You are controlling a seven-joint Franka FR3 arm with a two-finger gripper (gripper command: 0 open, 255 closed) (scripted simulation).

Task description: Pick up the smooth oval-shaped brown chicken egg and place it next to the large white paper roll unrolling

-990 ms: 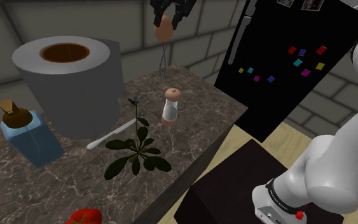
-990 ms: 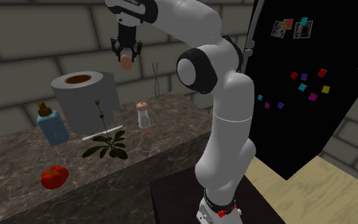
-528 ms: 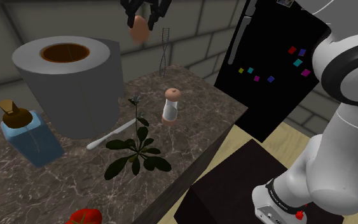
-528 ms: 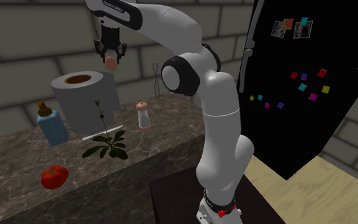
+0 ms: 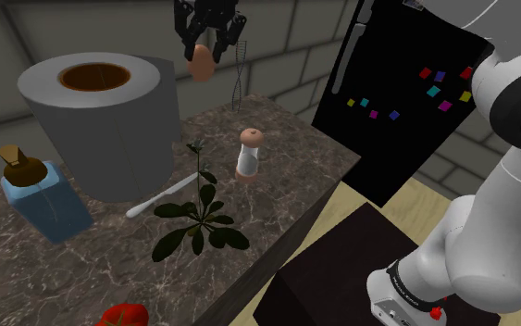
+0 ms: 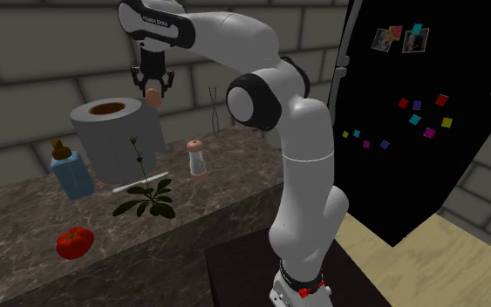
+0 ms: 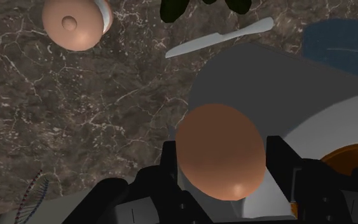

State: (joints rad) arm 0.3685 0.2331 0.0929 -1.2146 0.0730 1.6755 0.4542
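I see the smooth, oval brown egg [image 5: 200,63] clamped between the black fingers [image 7: 280,156] of the gripper [image 6: 153,92], up in the air. In the shoulder view it hangs at about 2 o'clock from the fat grey paper roll [image 5: 101,125], above the veined dark marble tabletop [image 5: 286,167].

Grey block walls [image 5: 291,46] back a dark marble counter [image 5: 295,153], black fridge [image 5: 406,148] and pale wood floor [image 6: 444,253].
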